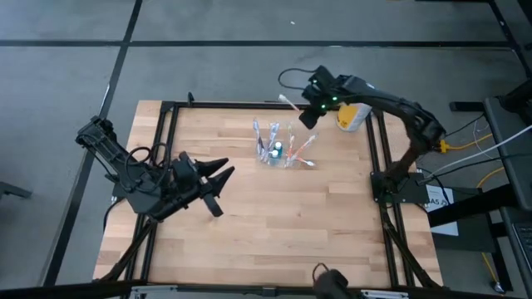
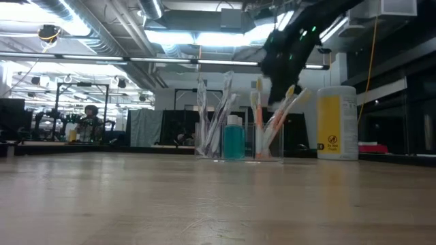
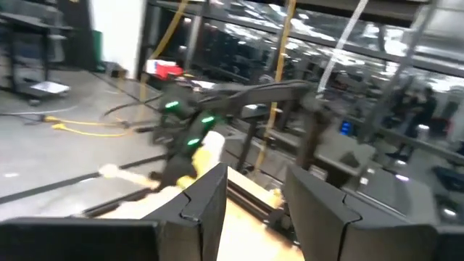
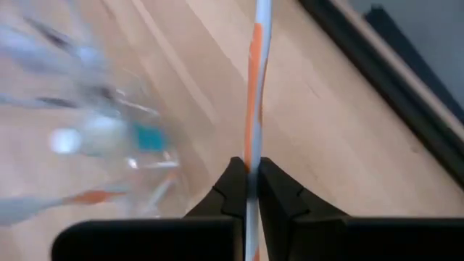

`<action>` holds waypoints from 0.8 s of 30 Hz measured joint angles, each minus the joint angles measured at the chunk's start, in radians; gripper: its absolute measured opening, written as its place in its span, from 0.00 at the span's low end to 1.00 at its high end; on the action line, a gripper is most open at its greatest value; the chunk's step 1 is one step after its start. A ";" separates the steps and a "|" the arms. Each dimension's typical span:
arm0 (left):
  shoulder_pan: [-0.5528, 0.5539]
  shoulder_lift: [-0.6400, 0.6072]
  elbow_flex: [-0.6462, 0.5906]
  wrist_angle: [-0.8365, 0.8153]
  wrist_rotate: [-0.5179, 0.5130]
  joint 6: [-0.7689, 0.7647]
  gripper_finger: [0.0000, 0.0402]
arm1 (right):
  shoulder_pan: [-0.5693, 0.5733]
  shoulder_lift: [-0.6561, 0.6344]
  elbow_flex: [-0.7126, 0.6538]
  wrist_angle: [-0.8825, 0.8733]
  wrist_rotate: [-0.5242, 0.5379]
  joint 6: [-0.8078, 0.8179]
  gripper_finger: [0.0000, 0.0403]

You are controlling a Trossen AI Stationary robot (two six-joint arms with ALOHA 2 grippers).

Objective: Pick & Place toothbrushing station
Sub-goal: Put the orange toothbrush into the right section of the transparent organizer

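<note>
One white-and-orange toothbrush (image 4: pixel 255 94) is pinched between my right end effector's (image 4: pixel 248 190) closed fingers, its long axis running straight out ahead. The clear plastic toothbrushing station (image 1: pixel 281 148) stands toward the table's (image 1: pixel 274 241) far edge, right of middle, just beside and below that end effector, toward the table's middle. My left end effector (image 1: pixel 218 184), fingers parted and empty, waits well apart near the left edge.
</note>
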 joint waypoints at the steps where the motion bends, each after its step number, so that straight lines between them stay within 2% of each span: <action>1: 0.000 0.000 0.000 -0.005 -0.023 -0.006 0.34 | 0.004 -0.031 0.000 -0.004 -0.006 0.010 0.04; 4: 0.000 0.000 0.000 -0.042 -0.108 -0.070 0.34 | 0.028 -0.133 0.000 -0.015 -0.051 0.050 0.04; 6: 0.000 -0.006 0.000 -0.097 -0.154 -0.179 0.34 | 0.054 -0.196 0.001 -0.018 -0.095 0.088 0.04; 8: 0.003 -0.028 -0.001 -0.184 -0.146 -0.324 0.34 | 0.087 -0.262 0.001 -0.018 -0.138 0.129 0.04; 10: 0.020 -0.059 -0.001 -0.321 -0.062 -0.496 0.34 | 0.131 -0.327 0.002 -0.011 -0.174 0.164 0.04; 13: 0.085 -0.077 -0.001 -0.528 0.201 -0.670 0.34 | 0.224 -0.405 0.002 0.030 -0.220 0.231 0.04; 15: 0.137 -0.069 -0.003 -0.587 0.395 -0.656 0.35 | 0.282 -0.447 0.002 0.073 -0.253 0.282 0.04; 17: 0.187 -0.049 -0.003 -0.545 0.524 -0.532 0.36 | 0.335 -0.480 0.002 0.127 -0.270 0.340 0.04; 20: 0.258 -0.030 -0.003 -0.416 0.568 -0.336 0.39 | 0.434 -0.506 0.003 0.234 -0.263 0.429 0.04; 24: 0.368 -0.032 -0.003 -0.254 0.606 -0.227 0.43 | 0.553 -0.524 0.003 0.324 -0.202 0.494 0.04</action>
